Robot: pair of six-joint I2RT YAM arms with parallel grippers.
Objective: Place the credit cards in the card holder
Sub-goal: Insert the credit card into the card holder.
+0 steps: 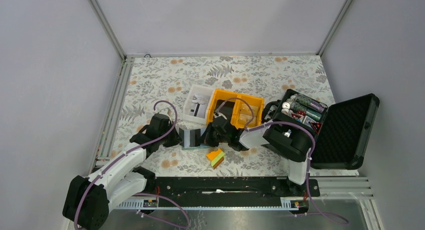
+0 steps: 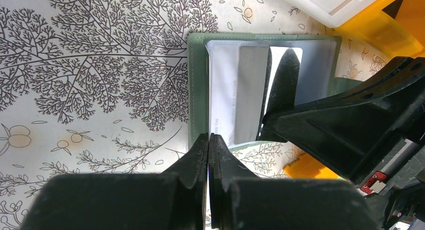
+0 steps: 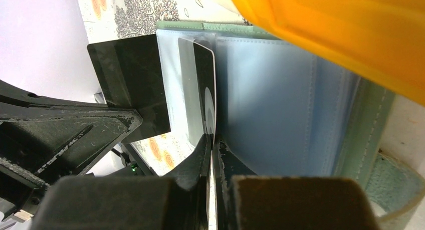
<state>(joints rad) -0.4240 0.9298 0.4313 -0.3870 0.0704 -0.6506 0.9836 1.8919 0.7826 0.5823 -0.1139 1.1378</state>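
The bench [image 1: 165, 79], under a floral cloth, carried everything. Largest on it was a black foam-lined case [image 1: 346, 130], lying open at the far right with poker chips [image 1: 305, 107] in its left half. Near the middle a yellow bin [image 1: 252, 100] stood just beside a smaller white bin [image 1: 189, 107] on its left.

Both arms reached in toward the middle. The card holder [image 1: 190, 138] sat between them, just nearer than the white bin. It lay open, with its light-blue inner panel and clear pockets showing in both wrist views. An orange-yellow-green wedge block [image 1: 216, 157] lay nearer and a little to the right of it.

The left end effector [image 2: 208, 142] was closed, with its tips meeting at the holder's edge. From the right wrist view those tips pinched a black sheet [image 3: 128, 79] of about card size. Whether this was a card or a leaf of the holder could not be told.

The right end effector [image 3: 211, 140] was clamped on a black card with a grey stripe [image 3: 204, 89], held on edge over the open holder. Its far end reached the clear pockets. Whether it had entered one could not be told.
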